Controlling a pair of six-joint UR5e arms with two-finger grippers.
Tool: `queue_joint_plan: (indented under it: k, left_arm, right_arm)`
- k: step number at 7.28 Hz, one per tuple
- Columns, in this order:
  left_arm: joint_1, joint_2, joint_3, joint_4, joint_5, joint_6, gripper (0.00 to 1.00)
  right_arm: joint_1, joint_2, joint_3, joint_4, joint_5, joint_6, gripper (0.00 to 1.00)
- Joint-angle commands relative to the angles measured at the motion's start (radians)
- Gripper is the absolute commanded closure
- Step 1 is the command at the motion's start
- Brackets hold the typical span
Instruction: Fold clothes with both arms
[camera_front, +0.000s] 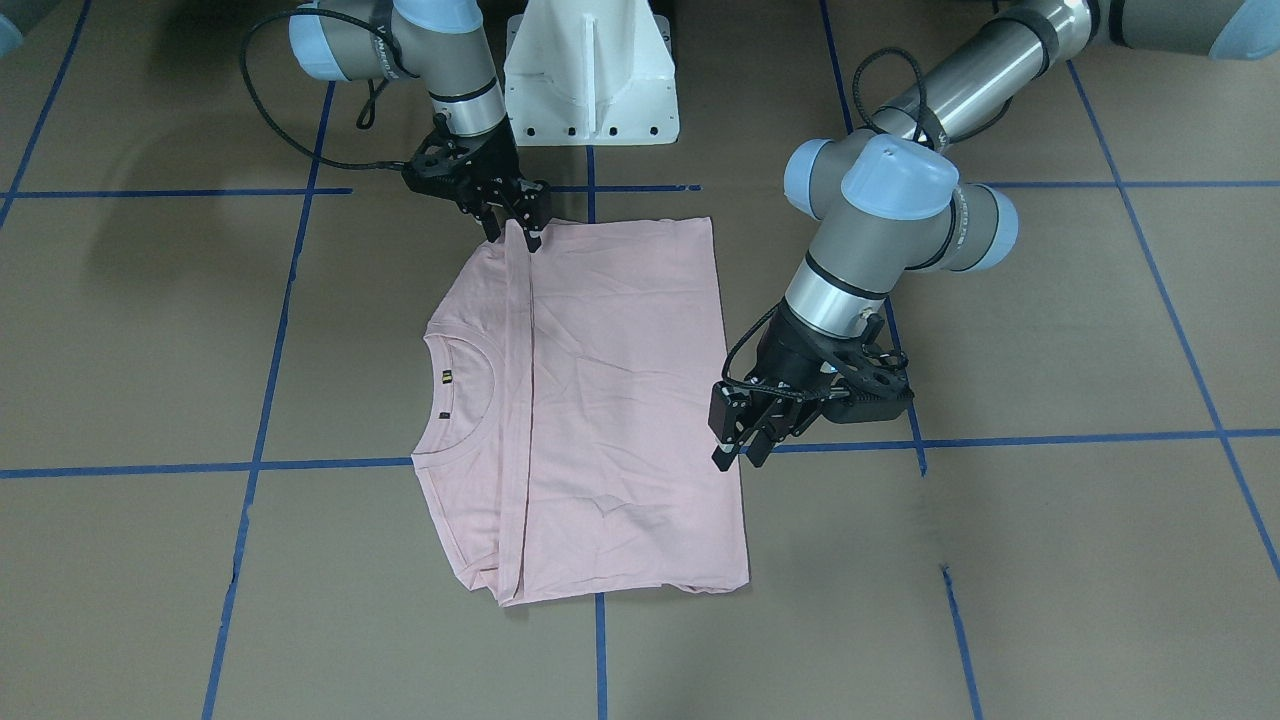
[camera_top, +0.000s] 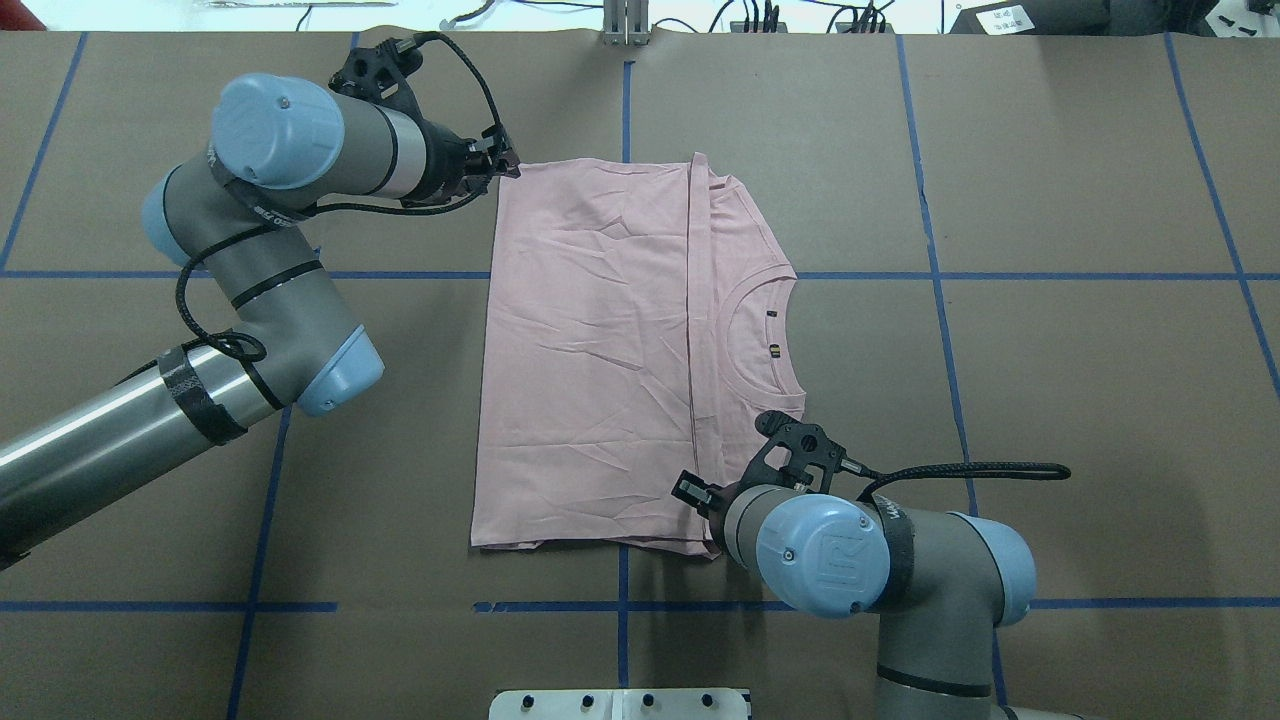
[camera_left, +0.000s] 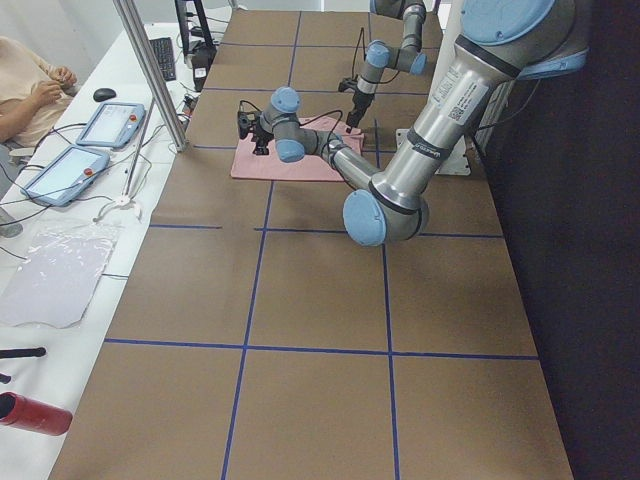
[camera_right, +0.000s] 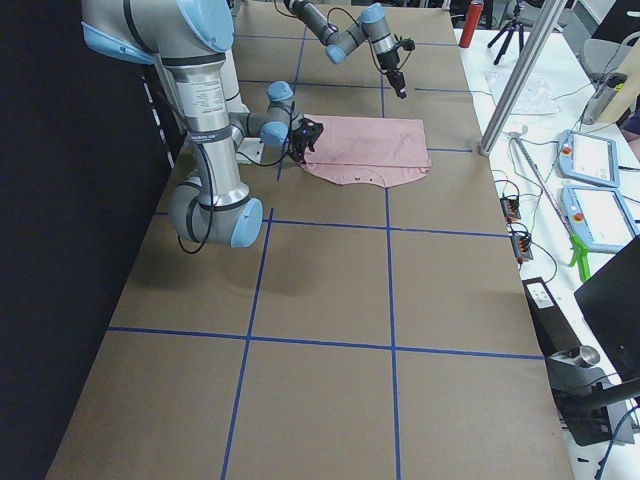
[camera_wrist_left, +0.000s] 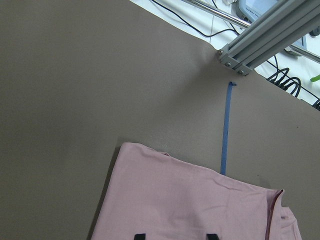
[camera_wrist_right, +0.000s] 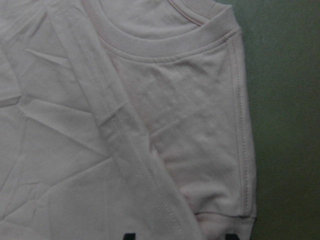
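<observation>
The pale pink T-shirt (camera_front: 620, 400) lies flat on the brown table, folded lengthwise, with its ribbed collar (camera_top: 745, 340) showing; the Snoopy print is hidden. It also shows in the overhead view (camera_top: 590, 350). My left gripper (camera_top: 505, 165) is open and hovers at the shirt's far hem corner (camera_wrist_left: 130, 150); in the left wrist view (camera_wrist_left: 176, 236) its tips stand apart. My right gripper (camera_top: 697, 495) is open over the near folded sleeve (camera_wrist_right: 210, 150); its tips (camera_wrist_right: 180, 236) stand apart above the cloth. In the front-facing view the left gripper (camera_front: 738, 455) is on the right and the right gripper (camera_front: 520, 225) is at the top.
The white pedestal base (camera_front: 590, 80) stands behind the shirt. Blue tape lines (camera_top: 940, 300) grid the table. An aluminium post (camera_wrist_left: 270, 35) rises at the far edge. Tablets (camera_left: 110, 125), cables and an operator (camera_left: 30, 80) are beyond that edge.
</observation>
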Motion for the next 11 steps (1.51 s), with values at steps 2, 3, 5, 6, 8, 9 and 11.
queue_joint_plan:
  k: [2,3,5,6,8,9,11]
  left_arm:
    - [0.005,0.004,0.001,0.001,0.000,-0.001,0.49]
    - [0.005,0.005,0.001,0.001,0.000,-0.001,0.49]
    - [0.006,0.005,0.001,0.001,0.000,-0.001,0.49]
    - [0.006,0.007,0.001,0.001,0.000,-0.001,0.49]
    - [0.006,0.007,0.001,0.001,0.002,-0.001,0.48]
    - [0.006,0.007,0.001,0.001,0.002,-0.001,0.48]
    - [0.006,0.007,0.001,0.001,0.002,-0.001,0.47]
  right_arm:
    - [-0.011,0.000,0.012,-0.037,0.003,0.030,0.31]
    - [-0.013,-0.003,0.009,-0.037,0.003,0.030,0.26]
    - [-0.022,-0.006,-0.001,-0.035,0.003,0.030,0.26]
    - [-0.026,-0.003,-0.004,-0.035,0.003,0.030,0.31]
    - [-0.025,0.000,-0.010,-0.035,0.003,0.030,0.84]
    - [-0.027,-0.001,-0.010,-0.035,0.003,0.025,1.00]
    - [-0.025,0.000,-0.008,-0.035,0.003,0.025,1.00]
